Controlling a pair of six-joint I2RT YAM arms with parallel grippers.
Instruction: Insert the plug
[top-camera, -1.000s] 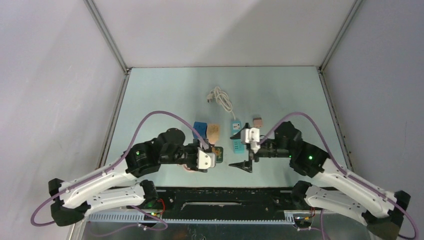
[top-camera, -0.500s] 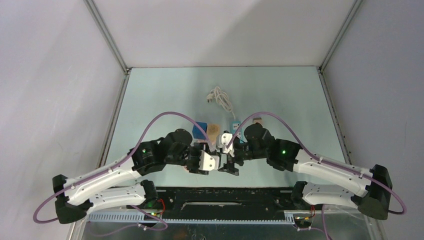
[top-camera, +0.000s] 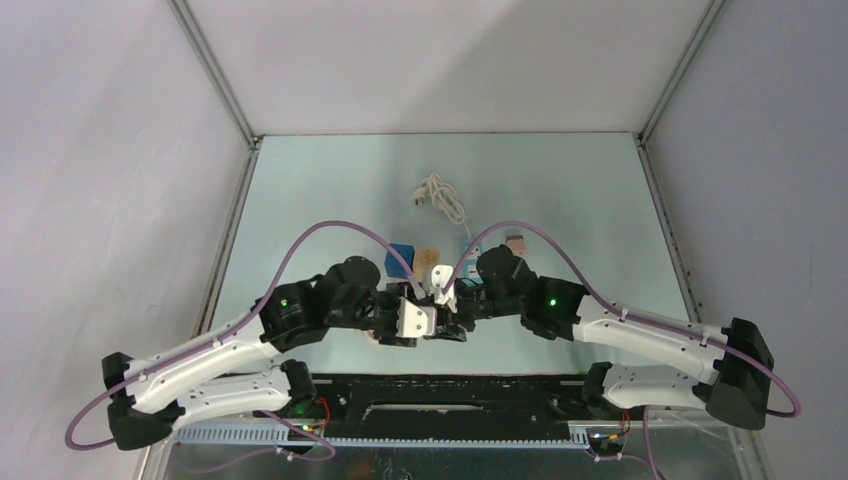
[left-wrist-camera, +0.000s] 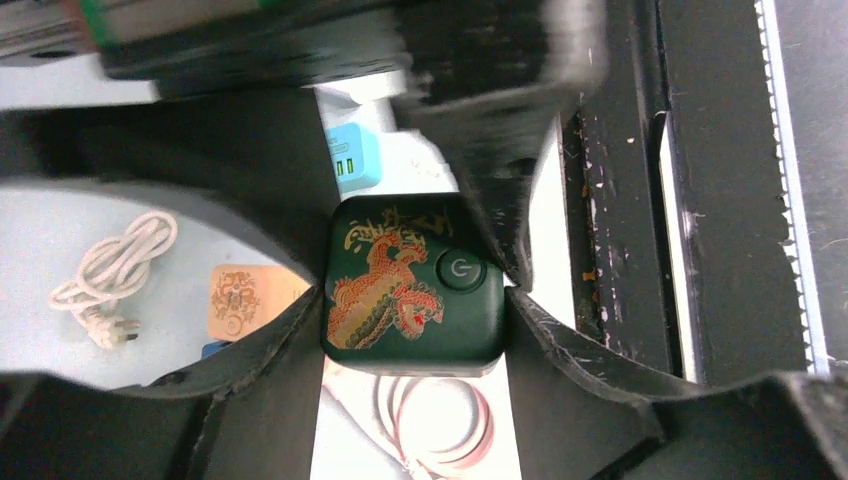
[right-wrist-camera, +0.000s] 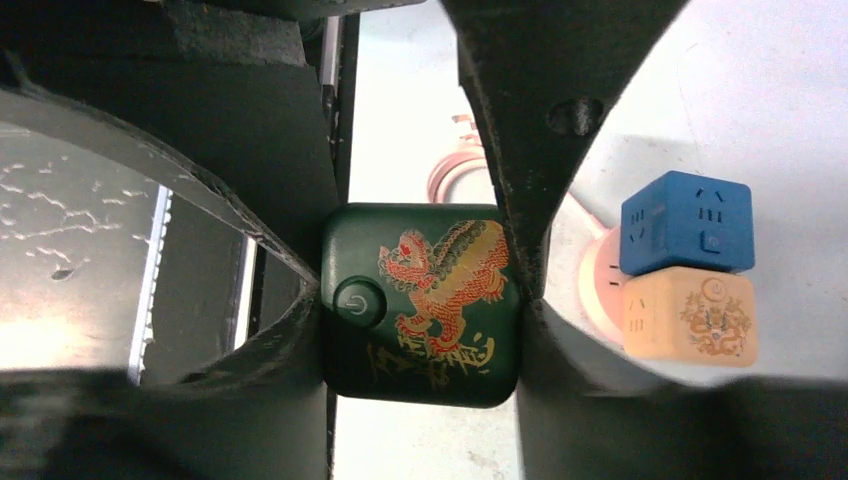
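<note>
A dark green cube (left-wrist-camera: 415, 285) printed with a red and gold dragon and a power button hangs well above the table near its front edge. My left gripper (left-wrist-camera: 412, 300) is shut on it, fingers pressed to its two sides. My right gripper (right-wrist-camera: 420, 300) meets it from the opposite direction and is shut on the same cube (right-wrist-camera: 420, 300), touching both sides. In the top view the two grippers (top-camera: 432, 315) meet and hide the cube. A white cord with a plug (top-camera: 438, 196) lies coiled at the back of the table, apart from both arms.
A blue cube (right-wrist-camera: 685, 222) and a beige cube (right-wrist-camera: 688, 318) sit side by side just behind the grippers. A pink coiled cable (left-wrist-camera: 440, 420) lies under the green cube. A light blue power strip (left-wrist-camera: 352, 160) and a small brown block (top-camera: 516, 241) lie behind the right arm.
My right arm swung left from beside the power strip to the green cube, and its wide-open jaws closed onto it. The left arm kept holding the cube in place.
</note>
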